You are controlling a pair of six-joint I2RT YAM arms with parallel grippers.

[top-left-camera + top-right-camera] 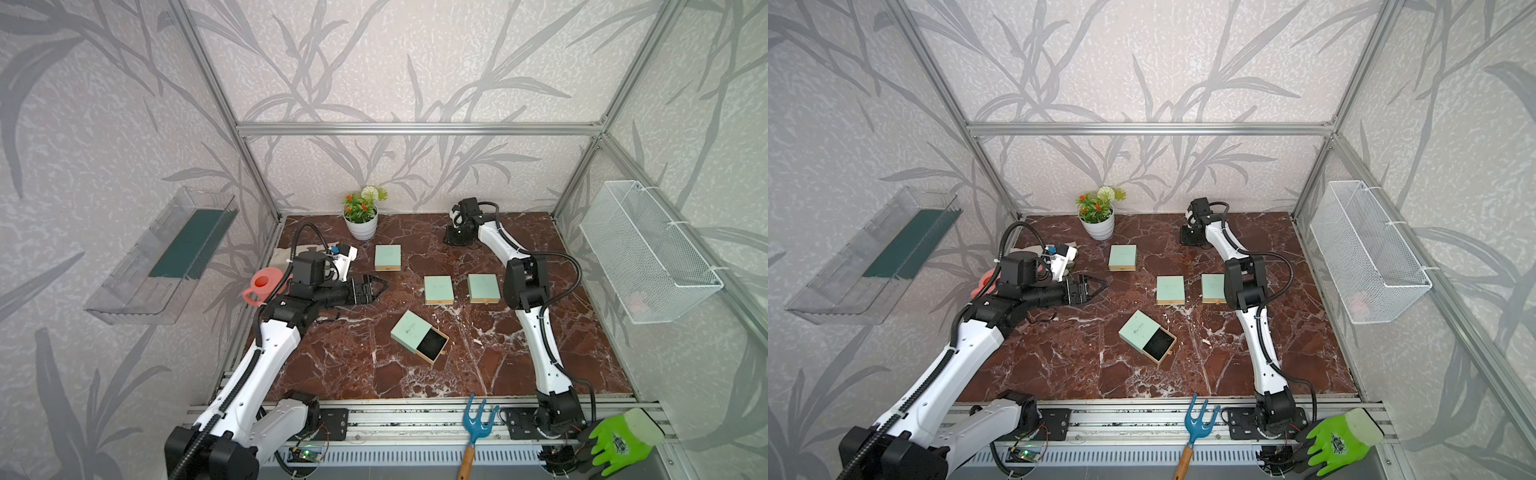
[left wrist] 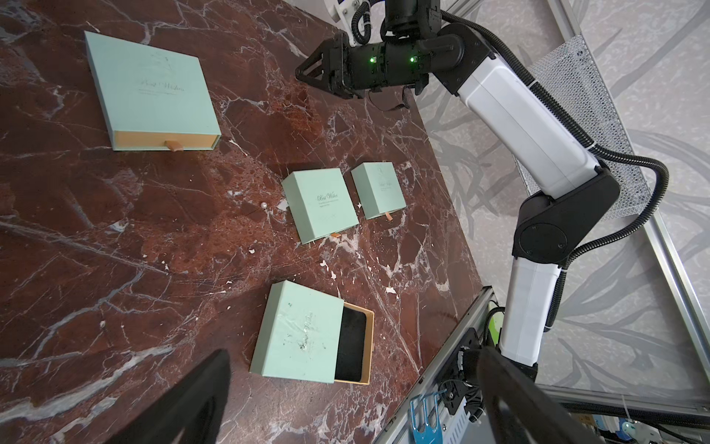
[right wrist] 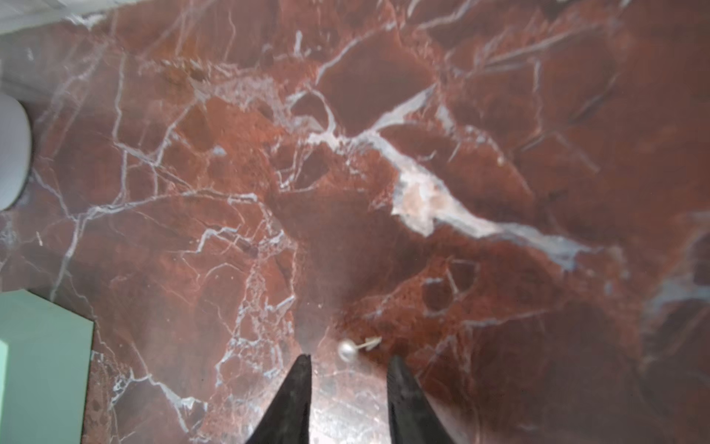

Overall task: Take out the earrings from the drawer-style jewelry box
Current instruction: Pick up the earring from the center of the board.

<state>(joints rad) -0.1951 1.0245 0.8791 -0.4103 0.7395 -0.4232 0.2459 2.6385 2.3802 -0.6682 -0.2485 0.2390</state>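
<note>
In both top views the jewelry box [image 1: 409,328] lay mid-table, its drawer [image 1: 432,345] open toward 4 o'clock; the left gripper [image 1: 376,286] hung at its 11 o'clock, the right gripper [image 1: 456,237] at 1 o'clock. Left wrist view: left claw spread wide; a pearl earring [image 2: 264,206] lay on the marble table [image 2: 115,250] just beside a closed box [image 2: 319,205]. Right wrist view: claw narrow, empty; a second earring [image 3: 347,350] lay just past its tips

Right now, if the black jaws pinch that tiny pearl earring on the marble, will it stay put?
Probably not easily. The pearl earring looks round and glossy, so an off-centre pinch could squirt it sideways. Its thin post would likely stop a long roll, making it pivot instead. Being so tiny, it is probably very light and easily flicked.
</note>
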